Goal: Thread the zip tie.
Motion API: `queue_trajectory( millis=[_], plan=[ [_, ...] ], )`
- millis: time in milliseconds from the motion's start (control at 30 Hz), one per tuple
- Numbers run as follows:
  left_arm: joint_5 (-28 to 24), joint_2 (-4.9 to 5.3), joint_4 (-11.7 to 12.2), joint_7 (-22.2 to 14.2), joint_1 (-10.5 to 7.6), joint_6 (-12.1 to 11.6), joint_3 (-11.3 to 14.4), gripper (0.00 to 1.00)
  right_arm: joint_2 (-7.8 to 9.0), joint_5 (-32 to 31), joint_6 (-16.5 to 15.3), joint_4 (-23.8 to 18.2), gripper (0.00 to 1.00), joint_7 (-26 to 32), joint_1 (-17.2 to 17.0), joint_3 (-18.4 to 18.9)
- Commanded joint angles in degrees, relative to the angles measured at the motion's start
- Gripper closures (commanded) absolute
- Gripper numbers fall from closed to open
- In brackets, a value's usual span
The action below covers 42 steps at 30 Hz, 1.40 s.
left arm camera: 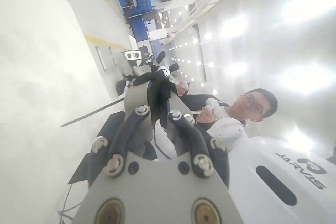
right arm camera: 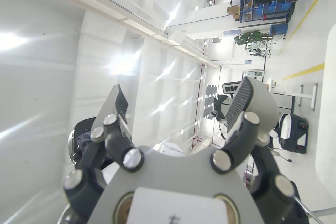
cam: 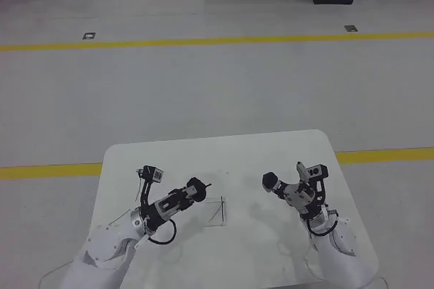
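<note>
The zip tie [left arm camera: 92,113] is a thin black strap. My left gripper [left arm camera: 157,80] is shut on its thick end, and the strap sticks out sideways over the white table [cam: 202,152]. From above, the left gripper [cam: 197,190] sits left of the table's centre, with a short dark tip of the zip tie [cam: 206,186] poking from it. Thin dark lines [cam: 222,214] lie on the table just in front of it; I cannot tell whether they are strap or shadow. My right gripper [right arm camera: 183,101] is open with nothing between its ribbed pads [right arm camera: 237,104]. It hovers at the right [cam: 284,177], facing the left one across a gap.
The table has rounded corners, and its far edge [cam: 217,139] runs a short way beyond both grippers. Grey floor with yellow lines [cam: 202,42] surrounds it. A thin loose cable [cam: 126,214] lies by the left arm.
</note>
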Motion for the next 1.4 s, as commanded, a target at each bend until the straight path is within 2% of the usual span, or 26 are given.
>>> queue_trajectory(
  millis=[0,100,167,433,600,833,967,1367],
  plan=[
    [-2.5,-0.14,-1.0,-1.9,-0.05,0.0,-1.4,1.0,0.0,0.0,0.0,0.0,0.0,0.0,0.0,0.0],
    [-3.3,-0.64,-2.2,-5.0,-0.22,0.0,-4.0,1.0,0.0,0.0,0.0,0.0,0.0,0.0,0.0,0.0],
    [-0.1,-0.95,-3.1,-7.4,-0.67,0.0,-5.6,1.0,0.0,0.0,0.0,0.0,0.0,0.0,0.0,0.0],
    [-0.1,-0.95,-3.1,-7.4,-0.67,0.0,-5.6,1.0,0.0,0.0,0.0,0.0,0.0,0.0,0.0,0.0],
    [3.5,-0.92,-3.7,-4.5,-0.93,0.0,-6.7,1.0,0.24,-2.3,0.0,-0.1,0.0,-2.7,-0.6,2.6],
    [9.4,-1.38,-4.9,-1.5,-0.03,0.0,-8.7,1.0,0.41,-5.2,0.0,0.4,0.0,-4.8,-1.6,7.2],
    [9.4,-1.8,-5.7,-0.5,0.65,0.0,-9.4,1.0,0.25,-6.3,0.0,-0.3,0.0,-6.2,-2.1,8.6],
    [9.4,-1.8,-5.7,-0.5,0.65,0.0,-9.4,1.0,0.24,-6.4,0.0,-0.4,0.0,-6.2,-2.2,8.7]
  ],
)
